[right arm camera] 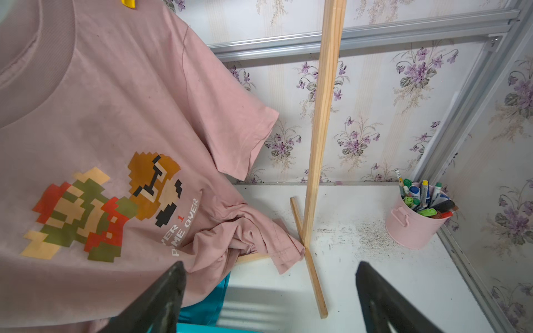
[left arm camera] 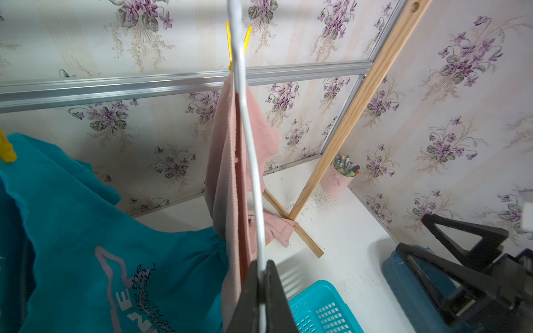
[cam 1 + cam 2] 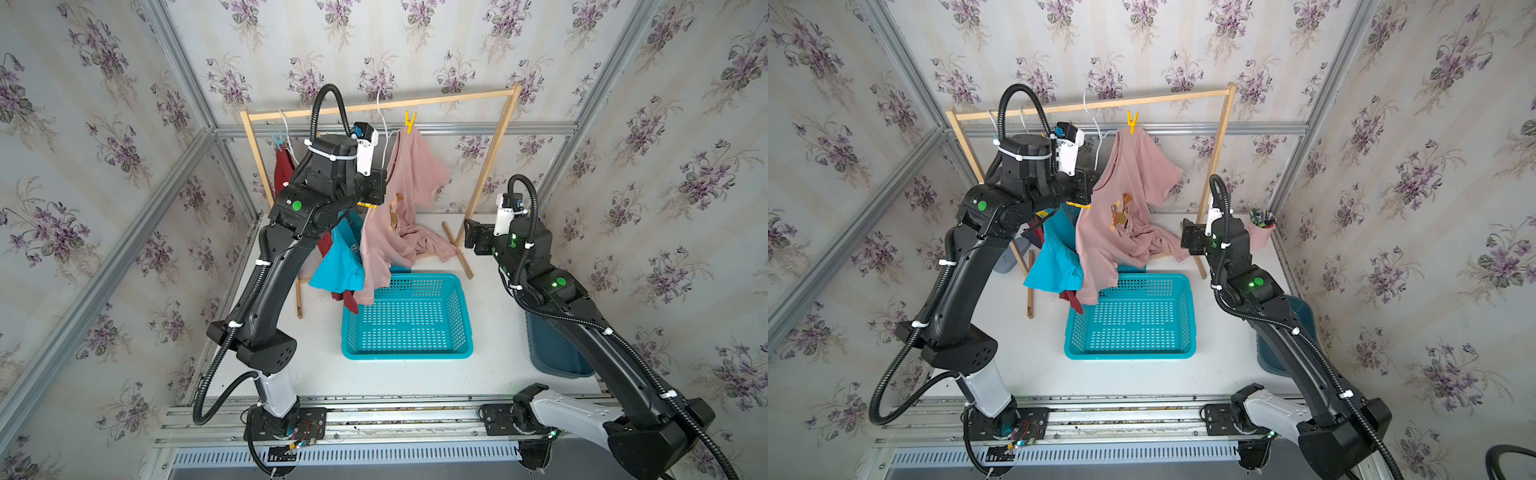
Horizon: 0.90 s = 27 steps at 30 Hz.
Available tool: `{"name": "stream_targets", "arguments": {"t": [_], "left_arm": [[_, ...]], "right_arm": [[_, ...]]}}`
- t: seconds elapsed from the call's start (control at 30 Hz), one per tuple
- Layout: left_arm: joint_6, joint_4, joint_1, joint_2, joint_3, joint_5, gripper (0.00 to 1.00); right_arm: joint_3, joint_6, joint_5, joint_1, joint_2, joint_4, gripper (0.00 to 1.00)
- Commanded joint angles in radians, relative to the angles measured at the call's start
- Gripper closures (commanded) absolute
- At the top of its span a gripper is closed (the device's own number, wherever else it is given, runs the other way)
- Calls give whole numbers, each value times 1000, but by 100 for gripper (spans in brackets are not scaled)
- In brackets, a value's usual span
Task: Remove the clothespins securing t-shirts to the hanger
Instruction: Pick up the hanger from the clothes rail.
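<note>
My left hand (image 2: pixel 261 276) clamps the white wire hanger (image 2: pixel 245 115); I should steady it while my released right hand (image 1: pixel 269 271) takes the yellow clothespin (image 3: pixel 410 121) above.

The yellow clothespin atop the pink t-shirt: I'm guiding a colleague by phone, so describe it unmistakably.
Start at the wooden rack; the pale pink t-shirt hangs nearest its post on the robot's right. At the shirt's highest point, just under the top rail, the yellow clothespin stands upright. The light blue clothespin at the rack's far end differs in colour.
</note>
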Motion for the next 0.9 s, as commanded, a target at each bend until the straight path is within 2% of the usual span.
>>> {"name": "stream_targets", "arguments": {"t": [0.0,0.37,0.53,0.87], "left_arm": [[14,90,-3,-40,-41,13,100],[88,169,-3,-233,-230,144,100],[105,198,-5,-296,-244,174,100],[83,260,-4,-388,-268,388,100]], "right_arm": [[6,9,-35,-4,0,38,10],[7,40,-126,-38,-19,38,9],[12,51,-137,-43,-27,32,9],[-10,28,-192,-65,-101,30,7]]}}
